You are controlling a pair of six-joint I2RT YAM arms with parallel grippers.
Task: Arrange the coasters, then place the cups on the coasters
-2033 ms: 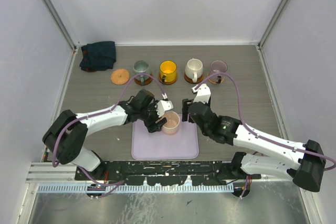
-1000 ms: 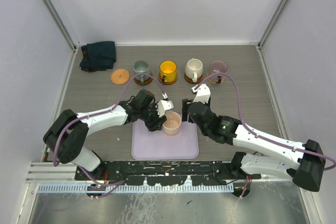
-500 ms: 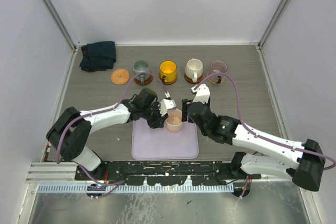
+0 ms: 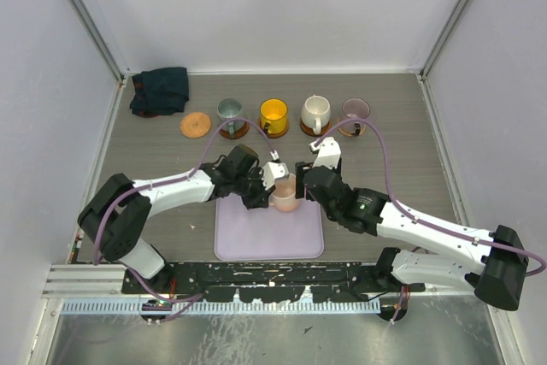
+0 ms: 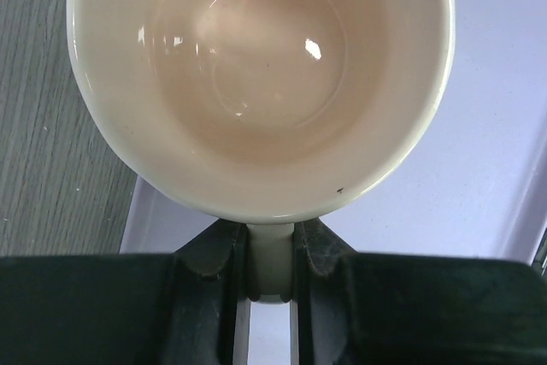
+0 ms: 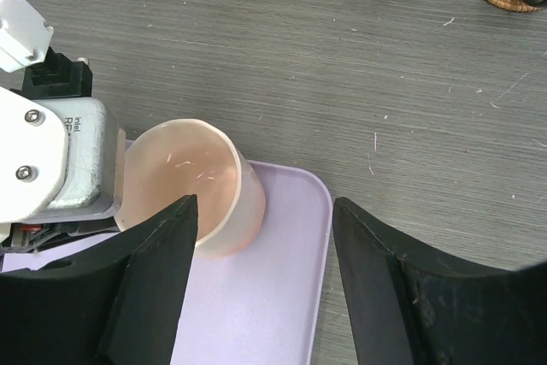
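- Beyond the far-left corner of the lilac tray (image 4: pixel 269 241), one cork coaster (image 4: pixel 195 124) lies bare on the table (image 4: pixel 410 151). It is the only open spot.
- Past the tray's far edge, well apart from it, four cups already sit on coasters. They are the grey-green cup (image 4: pixel 230 110), the yellow cup (image 4: pixel 273 113), the cream cup (image 4: pixel 315 111) and the purple cup (image 4: pixel 355 109).
- The left gripper (image 5: pixel 269 258) reaches over the tray's far-left part. A moment ago its jaws were spread; now they have narrowed onto the handle and pinch it.
- The pale pink cup (image 5: pixel 256 83) is at the tray's far edge, mouth up, with its rim overlapping that edge. It looks not yet raised, though we cannot be sure.
- The right gripper (image 6: pixel 261 211) hangs spread and empty over the tray's far-right part, just beside the cup, where it was before.
- We judge the grasp done. What remains is carrying this last cup out past the tray's far-left corner to the bare coaster.
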